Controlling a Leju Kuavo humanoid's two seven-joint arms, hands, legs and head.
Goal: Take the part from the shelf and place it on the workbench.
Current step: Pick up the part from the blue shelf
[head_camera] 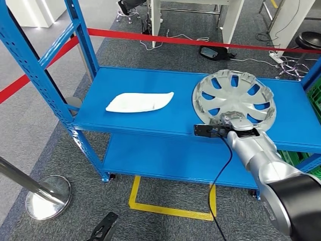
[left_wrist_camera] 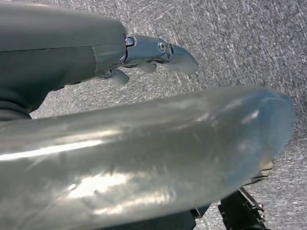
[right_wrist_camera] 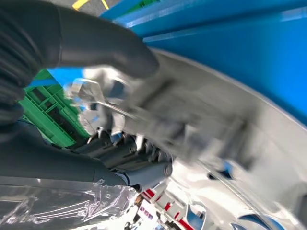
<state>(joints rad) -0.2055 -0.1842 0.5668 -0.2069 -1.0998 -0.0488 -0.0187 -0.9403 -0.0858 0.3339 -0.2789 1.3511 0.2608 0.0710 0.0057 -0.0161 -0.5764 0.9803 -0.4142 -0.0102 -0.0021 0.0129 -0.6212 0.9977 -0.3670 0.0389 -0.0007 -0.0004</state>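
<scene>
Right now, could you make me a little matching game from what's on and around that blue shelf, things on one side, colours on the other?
Things:
1. hubcap on the shelf
2. flat part lying on the shelf
3. barrier tape behind the shelf
4. crate at the shelf's right end

Colours:
A. red
B. green
C. silver
D. white

Pairs: 1-C, 2-D, 3-A, 4-B. The right hand is at the hubcap's near rim.
</scene>
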